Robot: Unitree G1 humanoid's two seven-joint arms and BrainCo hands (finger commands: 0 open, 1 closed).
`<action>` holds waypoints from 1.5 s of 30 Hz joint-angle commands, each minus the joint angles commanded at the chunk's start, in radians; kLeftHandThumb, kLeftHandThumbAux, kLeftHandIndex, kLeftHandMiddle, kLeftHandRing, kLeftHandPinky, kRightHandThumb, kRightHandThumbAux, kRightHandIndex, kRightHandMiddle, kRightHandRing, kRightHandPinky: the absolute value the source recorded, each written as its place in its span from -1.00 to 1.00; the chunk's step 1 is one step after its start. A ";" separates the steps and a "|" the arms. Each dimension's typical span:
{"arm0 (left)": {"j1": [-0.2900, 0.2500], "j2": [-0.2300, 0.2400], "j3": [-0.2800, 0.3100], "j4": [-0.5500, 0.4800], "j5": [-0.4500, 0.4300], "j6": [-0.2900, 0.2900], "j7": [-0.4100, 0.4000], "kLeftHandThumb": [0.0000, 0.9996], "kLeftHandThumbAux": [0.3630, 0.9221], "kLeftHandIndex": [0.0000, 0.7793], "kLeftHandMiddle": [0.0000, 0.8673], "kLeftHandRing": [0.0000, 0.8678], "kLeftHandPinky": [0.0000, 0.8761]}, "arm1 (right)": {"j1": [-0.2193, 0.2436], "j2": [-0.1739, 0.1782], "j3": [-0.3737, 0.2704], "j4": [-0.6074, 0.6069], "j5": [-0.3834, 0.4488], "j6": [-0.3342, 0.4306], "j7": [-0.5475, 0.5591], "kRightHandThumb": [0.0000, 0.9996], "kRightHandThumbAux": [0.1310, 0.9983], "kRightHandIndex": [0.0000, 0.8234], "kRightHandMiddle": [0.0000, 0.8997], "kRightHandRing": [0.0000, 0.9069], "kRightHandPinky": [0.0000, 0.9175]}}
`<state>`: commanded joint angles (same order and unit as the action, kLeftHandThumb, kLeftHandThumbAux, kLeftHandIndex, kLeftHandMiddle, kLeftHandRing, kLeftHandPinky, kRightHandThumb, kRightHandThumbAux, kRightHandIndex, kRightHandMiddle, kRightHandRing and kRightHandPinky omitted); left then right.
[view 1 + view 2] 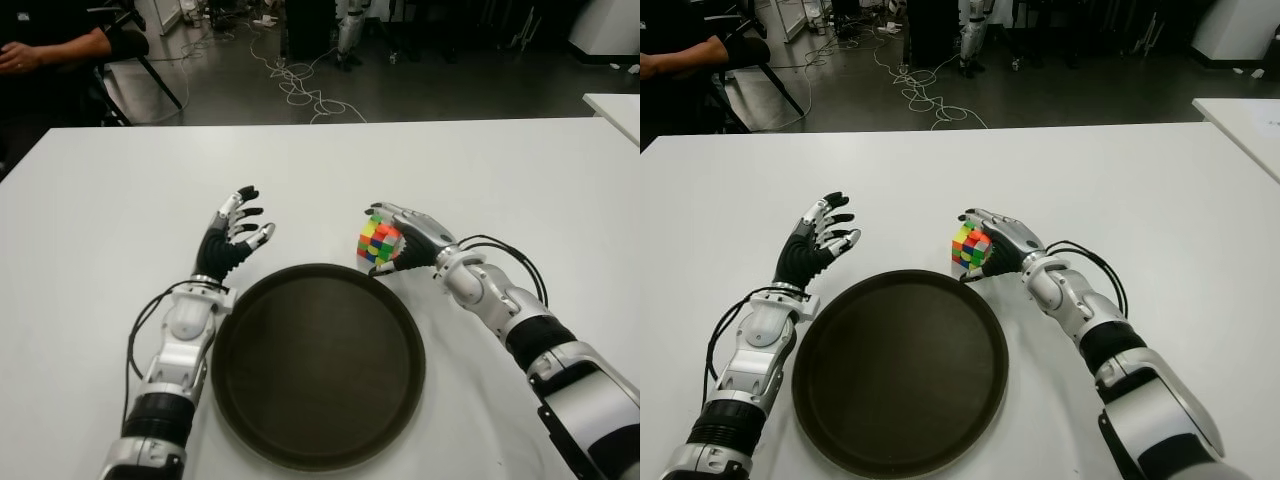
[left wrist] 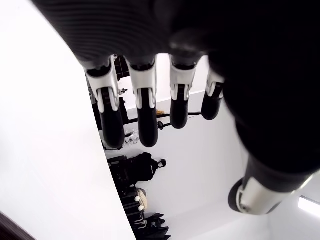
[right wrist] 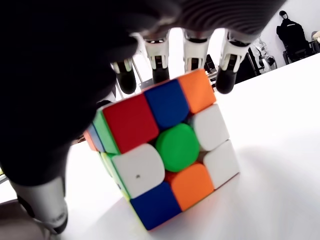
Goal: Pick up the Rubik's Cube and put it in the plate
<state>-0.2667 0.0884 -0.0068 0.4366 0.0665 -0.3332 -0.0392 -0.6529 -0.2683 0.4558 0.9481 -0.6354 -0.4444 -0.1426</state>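
My right hand (image 1: 405,243) had its fingers open around the Rubik's Cube (image 1: 379,243) beside the plate (image 1: 318,440); left hand (image 1: 236,238) spread, empty; I judged the next move was lifting it over the rim.

Lighting: bright, even, from overhead. Table (image 1: 420,170): white, near overexposed, surface texture washed out. Plate (image 1: 318,365): dark, with a faint pale sheen across its bed. Shadows: soft and short, one under the Rubik's Cube (image 3: 162,150) on the table, thin ones beside both forearms. Floor beyond the table: dim, grey. Left hand (image 2: 150,95), wrist view: palm a black, blurred mass; fingers sharper; background tilted. Right hand (image 3: 100,60), wrist view: palm underexposed, out of focus; cube crisp.
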 joint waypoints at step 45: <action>0.010 -0.002 0.000 -0.028 -0.010 0.016 -0.009 -0.68 0.19 -0.68 -0.63 -0.54 -0.41 | -0.025 0.026 0.006 0.081 0.006 -0.011 -0.061 -1.00 0.33 -0.72 -0.66 -0.59 -0.55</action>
<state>-0.2562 0.0859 -0.0071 0.4081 0.0563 -0.3170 -0.0482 -0.6779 -0.2419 0.4620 1.0289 -0.6290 -0.4550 -0.2034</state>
